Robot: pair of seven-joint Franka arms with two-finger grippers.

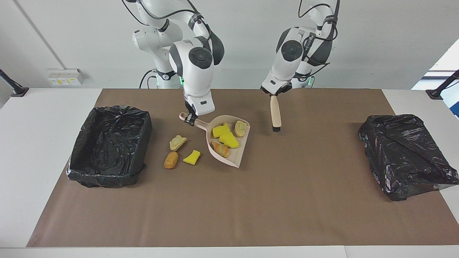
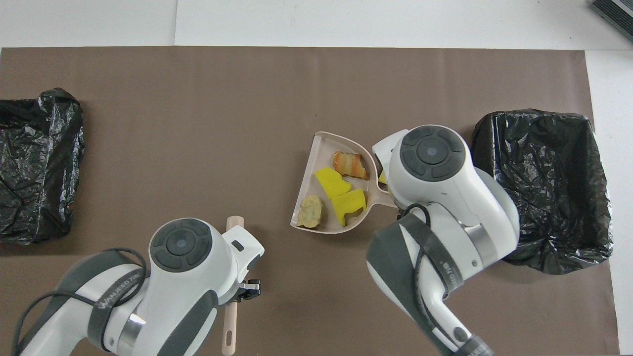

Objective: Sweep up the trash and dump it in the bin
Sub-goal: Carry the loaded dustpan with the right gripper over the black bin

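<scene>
Brown mat [image 1: 229, 200] | my right gripper [image 1: 190, 120] clamps dustpan [image 1: 229, 156] handle, four scraps [image 1: 226, 135] aboard | three scraps [image 1: 177, 150] at its 9 o'clock, beside lined bin [image 1: 109, 147] | left gripper [image 1: 274, 94] grasps brush [image 1: 275, 114]

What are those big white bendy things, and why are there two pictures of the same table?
They are two robot arms, each ending in a pincer. One picture looks at them from across the table, the other looks down from above them. The right pincer holds a beige dustpan by its handle, with four scraps in it, yellow sponge and bread-like bits. The left pincer holds a small brush. Three more scraps lie on the brown mat, beside an open bin lined with a black bag. A second black bag sits at the left arm's end.
</scene>
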